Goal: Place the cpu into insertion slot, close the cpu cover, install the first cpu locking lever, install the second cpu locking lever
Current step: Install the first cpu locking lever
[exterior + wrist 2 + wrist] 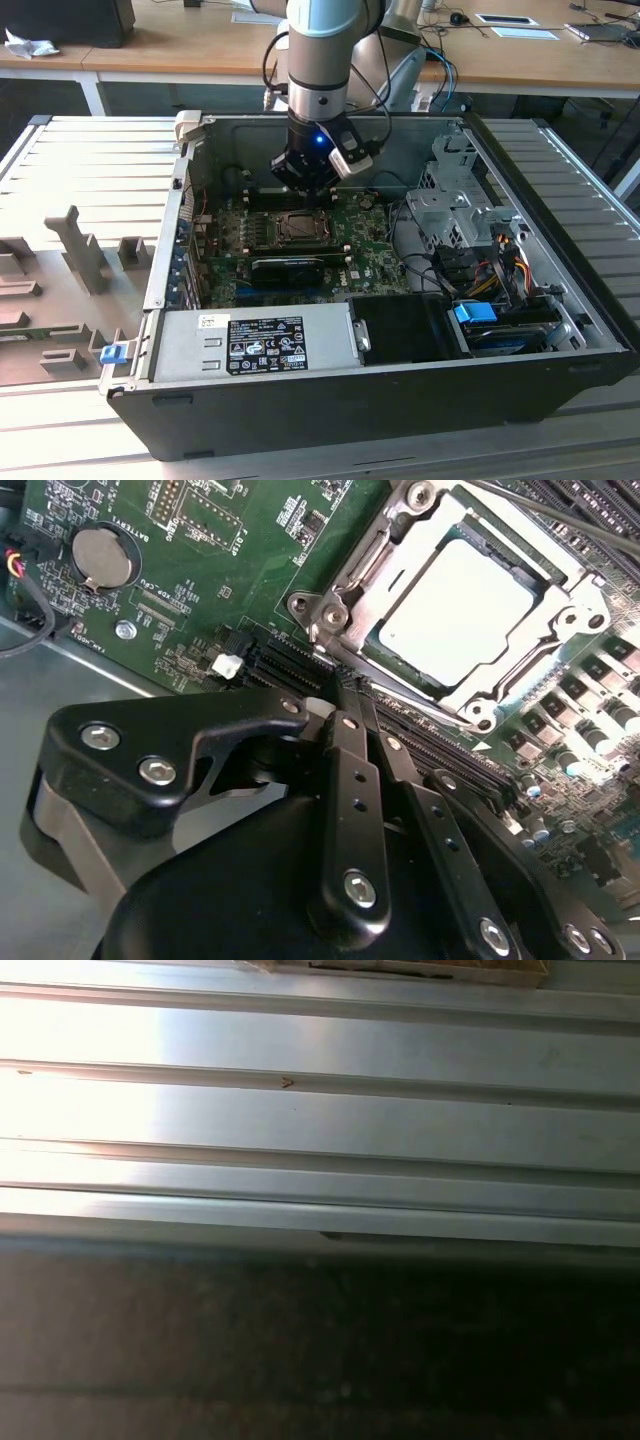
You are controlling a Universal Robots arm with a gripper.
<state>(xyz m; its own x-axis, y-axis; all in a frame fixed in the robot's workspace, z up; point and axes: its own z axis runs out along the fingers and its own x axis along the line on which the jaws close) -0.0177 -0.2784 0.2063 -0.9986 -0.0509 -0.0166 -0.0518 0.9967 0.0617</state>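
Observation:
The cpu (455, 610) lies in the insertion slot (297, 228), its silver top showing through the window of the cpu cover (365, 570). The cover lies flat over the chip. A thin metal lever rod (560, 515) runs past the socket's far edge. In the second wrist view my gripper (345, 692) is shut, its black fingers (350, 770) pressed together with nothing between them. Their tips sit right at the socket's near edge, by a long black card connector (290, 665). In the exterior view the gripper (310, 188) hangs just above the socket, inside the open computer case (400, 400).
A black graphics card (287, 268) lies just in front of the socket and a power supply (250, 340) in front of that. Drive cage (450, 205) and cables (490, 260) fill the exterior view's right. Ribbed metal table (320, 1110) surrounds the case. Grey fixtures (80, 250) stand at the left.

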